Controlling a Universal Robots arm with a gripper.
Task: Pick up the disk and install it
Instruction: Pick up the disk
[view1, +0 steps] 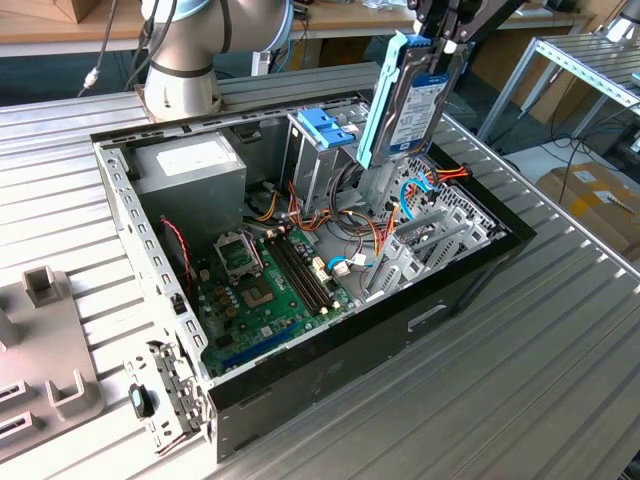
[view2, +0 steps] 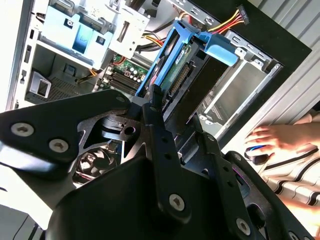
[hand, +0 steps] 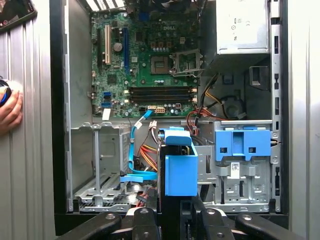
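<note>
The disk (view1: 412, 100), a metal hard drive with a white-and-blue label in a light-blue rail frame, hangs on edge above the far right part of the open computer case (view1: 400, 330). My gripper (view1: 442, 42) is shut on its upper end. In the second wrist view the disk (view2: 172, 65) points down toward the case between my black fingers (view2: 156, 100). In the first wrist view its blue frame (hand: 180, 172) sits over the gap between an empty metal drive bay (hand: 100, 155) and a cage carrying a blue bracket (hand: 242, 145).
Inside the case are a green motherboard (view1: 265, 285), a grey power supply box (view1: 190, 170), a blue bracket (view1: 325, 128) on the drive cage and loose cables (view1: 375, 235). A person's hand (view2: 280, 137) rests beside the case. The arm's base (view1: 180, 60) stands behind it.
</note>
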